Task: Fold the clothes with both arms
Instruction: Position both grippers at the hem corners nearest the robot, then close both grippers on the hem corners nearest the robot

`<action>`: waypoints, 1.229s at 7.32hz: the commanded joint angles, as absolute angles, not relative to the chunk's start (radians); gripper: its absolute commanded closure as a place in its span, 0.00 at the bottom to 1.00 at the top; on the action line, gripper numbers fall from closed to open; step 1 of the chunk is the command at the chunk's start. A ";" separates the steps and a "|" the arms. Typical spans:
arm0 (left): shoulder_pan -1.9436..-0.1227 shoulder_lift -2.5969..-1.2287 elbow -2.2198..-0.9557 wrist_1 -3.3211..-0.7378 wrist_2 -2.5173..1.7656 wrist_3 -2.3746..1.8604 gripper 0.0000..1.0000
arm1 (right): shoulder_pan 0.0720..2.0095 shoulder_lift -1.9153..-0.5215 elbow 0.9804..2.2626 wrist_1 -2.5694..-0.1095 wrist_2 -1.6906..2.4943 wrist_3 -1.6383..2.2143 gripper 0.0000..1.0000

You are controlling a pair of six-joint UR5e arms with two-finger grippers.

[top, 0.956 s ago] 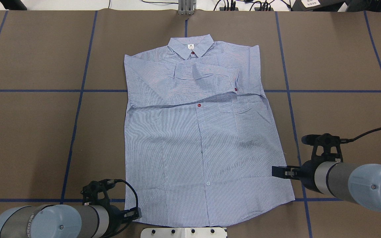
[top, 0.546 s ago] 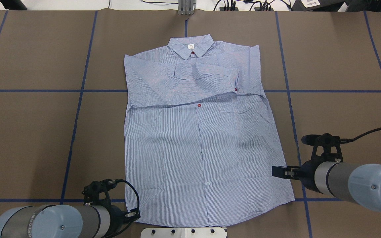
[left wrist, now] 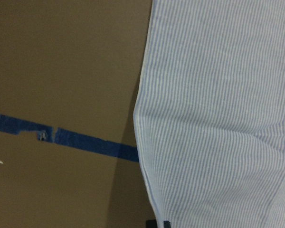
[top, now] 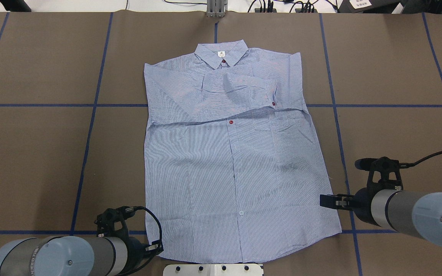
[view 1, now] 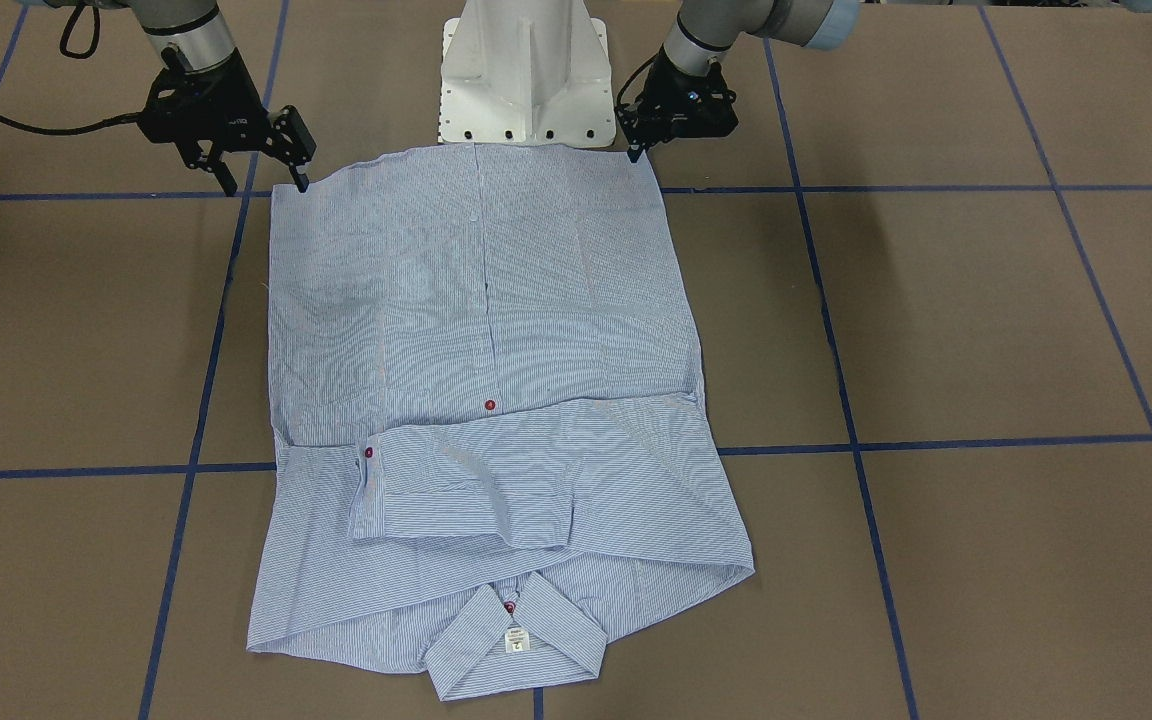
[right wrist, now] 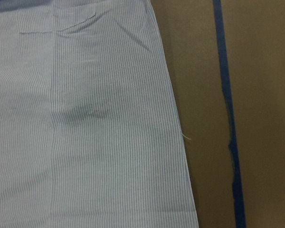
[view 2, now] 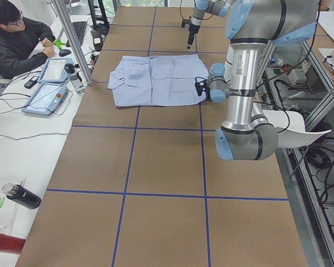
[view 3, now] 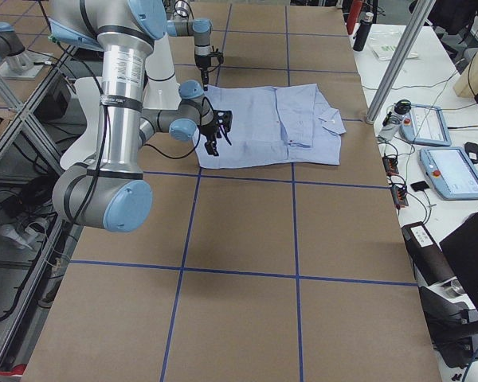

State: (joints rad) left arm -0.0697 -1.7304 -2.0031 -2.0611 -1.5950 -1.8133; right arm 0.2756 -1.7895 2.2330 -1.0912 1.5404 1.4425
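On the robot's left, the left arm [top: 52,257] is reaching in low along the near edge of the tabletop [top: 44,161], and the left claw [top: 155,247] is sitting right at the left hem corner of the shirt [top: 228,165]. Its fingers are closed, pinching the cloth.

The shirt is lying flat and face up in the middle of the tabletop. Its long axis is running straight away from the robot, with the hem [top: 205,257] nearest the base and the collar [top: 221,53] at the far end. Both sleeves [top: 236,86] are lying folded across the chest, above the pocket [top: 272,128].

On the right, the right arm [top: 409,214] is bringing the right claw [view 1: 264,182] over the shirt's right side edge, a little up from that hem corner. In the front-facing view its two fingers are standing spread, gripping nothing.

The coming fold is likely turning on this: each claw is nearest its own hem corner, and the collar is lying straight ahead of both, so the hem would be travelling along the long axis.

Counted: one shirt, one collar, one pocket, three red buttons [top: 231,122] and one pale one showing, two arms, two claws
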 commanded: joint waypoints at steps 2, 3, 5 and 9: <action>-0.071 -1.729 -2.035 -2.062 -1.592 -1.825 1.00 | 0.226 -1.921 2.177 -0.841 1.495 1.576 0.04; -0.071 -1.729 -2.045 -2.060 -1.591 -1.825 1.00 | 0.147 -1.921 2.172 -0.841 1.383 1.682 0.06; -0.067 -1.729 -2.045 -2.060 -1.577 -1.825 1.00 | 0.016 -1.914 2.160 -0.850 1.214 1.805 0.12; -0.066 -1.727 -2.051 -2.059 -1.563 -1.825 1.00 | -0.051 -1.911 2.103 -0.851 1.155 1.844 0.37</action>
State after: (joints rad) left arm -0.0665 -1.7273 -2.0502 -2.0588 -1.5640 -1.8254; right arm -0.0396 -1.9119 2.1094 -0.8512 1.1640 1.8382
